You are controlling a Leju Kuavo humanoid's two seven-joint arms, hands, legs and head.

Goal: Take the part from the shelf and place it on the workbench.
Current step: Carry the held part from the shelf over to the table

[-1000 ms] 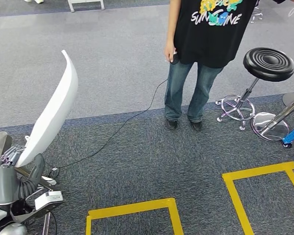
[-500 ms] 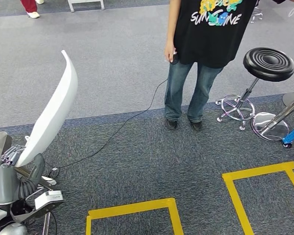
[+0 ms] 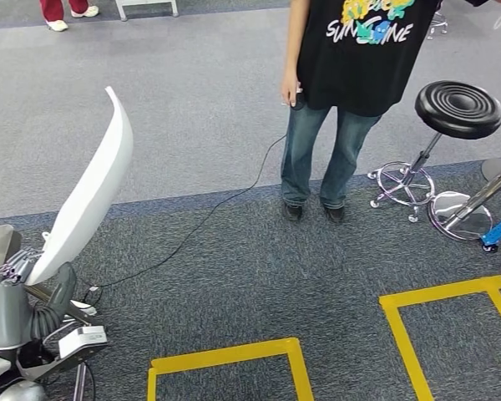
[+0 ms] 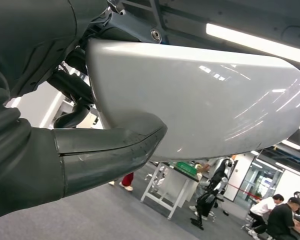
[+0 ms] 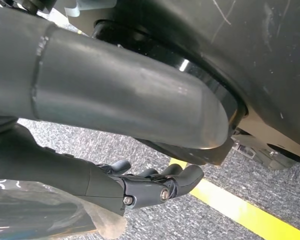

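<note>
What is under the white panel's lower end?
The left hand grips the white panel there, thumb against its face. Fingers behind the panel are hidden.

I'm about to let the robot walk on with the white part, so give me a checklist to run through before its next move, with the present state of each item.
1. Part in hand: ok. The left hand grips the lower end of the white curved panel, thumb pressed on its face in the left wrist view.
2. Panel clear of the floor: ok, it points up and away.
3. Right hand free: ok, fingers apart, holding nothing.
4. Path ahead: not ok. A person stands in front, with a black cable trailing across the carpet.
5. Black stool to the right: ok, apart from the panel.
6. Workbench in reach: cannot tell.
</note>
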